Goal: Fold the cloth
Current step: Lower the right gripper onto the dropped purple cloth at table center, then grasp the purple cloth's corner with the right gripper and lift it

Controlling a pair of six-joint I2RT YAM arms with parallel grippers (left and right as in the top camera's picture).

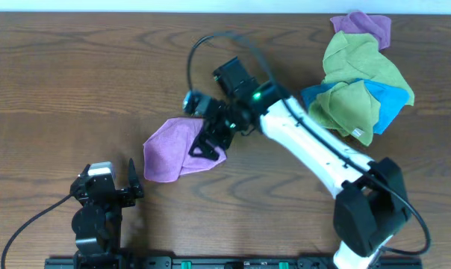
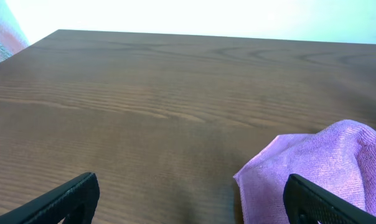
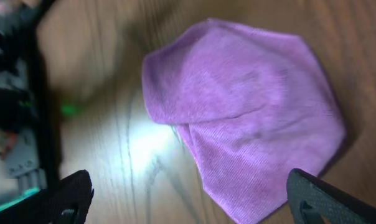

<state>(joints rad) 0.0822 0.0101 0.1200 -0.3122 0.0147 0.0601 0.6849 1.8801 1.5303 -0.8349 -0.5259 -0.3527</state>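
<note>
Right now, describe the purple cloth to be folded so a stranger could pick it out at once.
On the wooden table, ignore the heap of cloths at the far right corner and look near the middle. A lilac cloth lies there alone, loosely crumpled, below the open right end effector. The other purple cloth sits in the heap beside green cloths.

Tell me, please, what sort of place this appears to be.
Probably a robotics lab bench. The left arm and the right arm stand at a wood-grain table, with the cloth laid out and a heap of spare cloths at the far corner.
</note>
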